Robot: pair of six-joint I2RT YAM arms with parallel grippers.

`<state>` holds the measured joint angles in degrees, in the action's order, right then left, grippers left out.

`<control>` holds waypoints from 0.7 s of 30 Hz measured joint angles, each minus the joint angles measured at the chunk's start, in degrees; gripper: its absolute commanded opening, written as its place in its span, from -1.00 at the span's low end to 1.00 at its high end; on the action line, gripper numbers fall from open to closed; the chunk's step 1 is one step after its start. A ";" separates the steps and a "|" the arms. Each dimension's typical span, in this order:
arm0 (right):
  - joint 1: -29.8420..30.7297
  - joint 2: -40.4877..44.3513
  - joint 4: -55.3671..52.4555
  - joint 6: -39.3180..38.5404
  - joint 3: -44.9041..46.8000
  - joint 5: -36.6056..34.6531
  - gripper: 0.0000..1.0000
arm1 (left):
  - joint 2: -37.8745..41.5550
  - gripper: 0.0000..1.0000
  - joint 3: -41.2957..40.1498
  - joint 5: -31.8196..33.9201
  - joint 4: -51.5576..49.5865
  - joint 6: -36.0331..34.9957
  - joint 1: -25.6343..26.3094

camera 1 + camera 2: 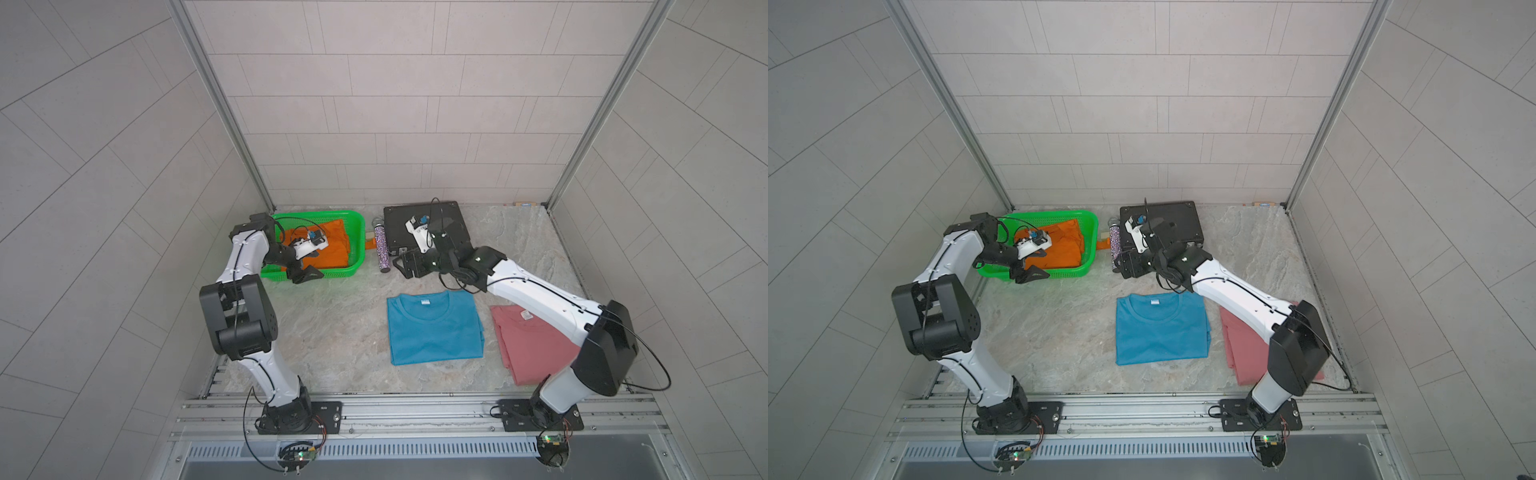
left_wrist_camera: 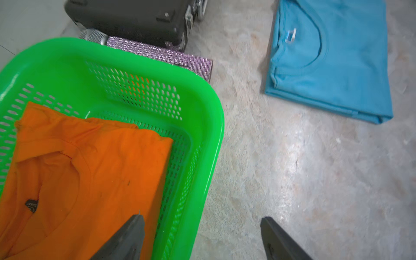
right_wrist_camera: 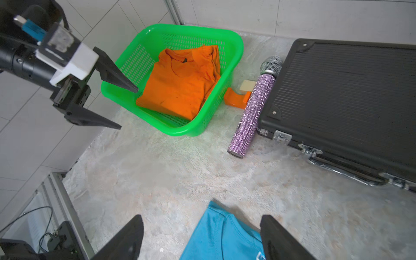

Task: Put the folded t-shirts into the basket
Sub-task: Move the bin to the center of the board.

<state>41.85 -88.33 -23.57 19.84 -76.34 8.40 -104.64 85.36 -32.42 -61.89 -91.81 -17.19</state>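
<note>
Collar edge first: the blue tee point(image 1: 434, 328) lies flat on the table point(image 1: 340, 332), its long axis running left to right, with the collar on the far side and the hem near my bases. My right gripper point(image 3: 202, 217) hangs just above that collar edge, jaws spread wide with nothing between them. In its wrist view the blue neckline shows between the two fingers. The tee therefore stretches from under that tool back toward my base, and the right arm is clearly the nearer one.

My left gripper point(image 3: 128, 109) is well apart from the blue tee, over the near rim of the basket point(image 3: 238, 45). It is also wide open and empty, one finger above the orange tee point(image 3: 182, 87) and the other outside the wall.

The orange tee is already in the basket, somewhat rumpled. The pink tee point(image 1: 532, 345) lies on the table just right of the blue one, partly hidden beneath my right arm. The basket sits left of the blue tee and farther back, with a microphone point(image 3: 254, 103) and a black case point(image 3: 349, 90) beside it. I judge one of three done. The next carry would run leftward, and my left arm would need to clear the basket.
</note>
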 measured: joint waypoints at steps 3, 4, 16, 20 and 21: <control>0.17 4.11 0.13 -1.97 3.85 -0.39 0.71 | -1.46 0.51 0.07 4.22 -1.27 -3.50 0.55; 0.20 5.33 0.17 -2.47 4.85 -0.50 0.71 | -1.64 0.50 0.13 5.25 -1.53 -4.33 0.87; 0.20 9.16 0.63 -3.85 6.64 -1.40 0.71 | -7.15 -0.03 5.49 15.30 -0.11 -6.75 6.12; 0.20 9.18 0.39 -4.00 6.64 -2.27 0.71 | -7.50 -0.26 5.29 16.94 1.01 -6.80 7.17; 0.20 9.16 0.37 -4.00 6.64 -2.40 0.71 | -7.41 -0.32 5.09 17.40 1.38 -6.82 7.41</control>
<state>42.04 -79.18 -23.20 15.84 -69.69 6.00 -112.05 90.45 -15.03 -60.51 -98.63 -9.78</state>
